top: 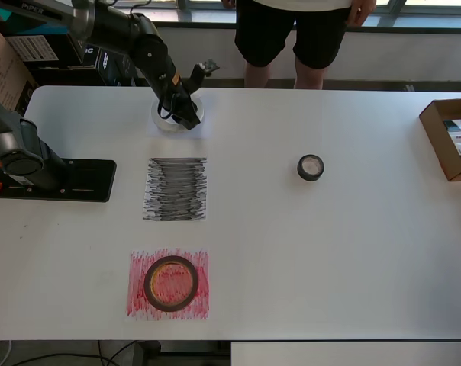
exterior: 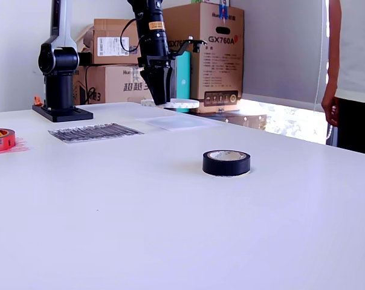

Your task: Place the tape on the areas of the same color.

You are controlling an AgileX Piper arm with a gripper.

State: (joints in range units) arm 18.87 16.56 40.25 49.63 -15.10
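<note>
The arm [top: 131, 38] reaches from its base [top: 59, 179] across the far side of the table [top: 330, 267], forearm angled down, wrist pitched so the gripper [top: 186, 114] points nearly straight down in the exterior view. The fingers [exterior: 161, 84] are closed on the near wall of the white ring [top: 177, 114]. In the exterior view the ring [exterior: 181, 104] hangs clear above the white sheet [exterior: 177, 122], projecting from the fingers toward that view's right.

In the overhead view, the black sheet [top: 175, 189] lies just below the fingers, bare. The red sheet [top: 168, 284] lies farther below, well apart from the fingers, with the red roll [top: 170, 283] resting flat on it. The black roll [top: 311, 167] sits flat on bare tabletop, well to the right of the fingers and off every sheet; in the exterior view it [exterior: 226, 162] is nearest the camera.

A cardboard box [top: 452, 137] sits at the table's right edge. A person [top: 291, 30] stands behind the far edge.
</note>
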